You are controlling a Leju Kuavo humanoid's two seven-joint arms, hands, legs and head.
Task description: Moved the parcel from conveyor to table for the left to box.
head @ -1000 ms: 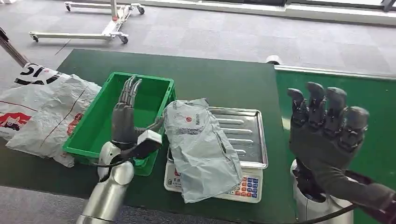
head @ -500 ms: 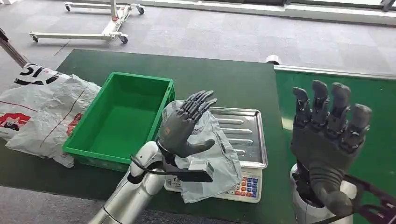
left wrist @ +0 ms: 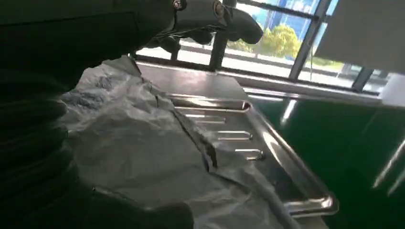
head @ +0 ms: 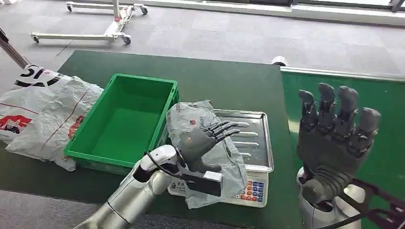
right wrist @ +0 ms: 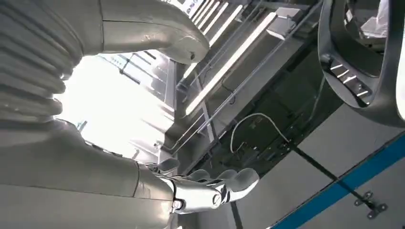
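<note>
A crumpled grey parcel bag (head: 191,125) lies across the left part of a steel-topped scale (head: 253,138), hanging over its front edge. My left hand (head: 203,143) hovers over the parcel with fingers spread flat, pointing right, holding nothing. In the left wrist view the parcel (left wrist: 143,157) fills the near ground beside the ribbed tray of the scale (left wrist: 286,191). My right hand (head: 334,138) is raised upright over the green conveyor (head: 382,100), fingers apart and empty. The green box (head: 122,124) stands empty to the left of the scale.
A large white printed bag (head: 38,114) lies on the dark green table (head: 224,81) left of the box. A wheeled metal frame (head: 95,24) stands on the carpet beyond. The scale's keypad (head: 252,190) faces the front edge.
My left hand has swung from above the green box rightward and now lowers over the parcel, fingers turning flat toward the right. The right hand stays raised, nearly still.
</note>
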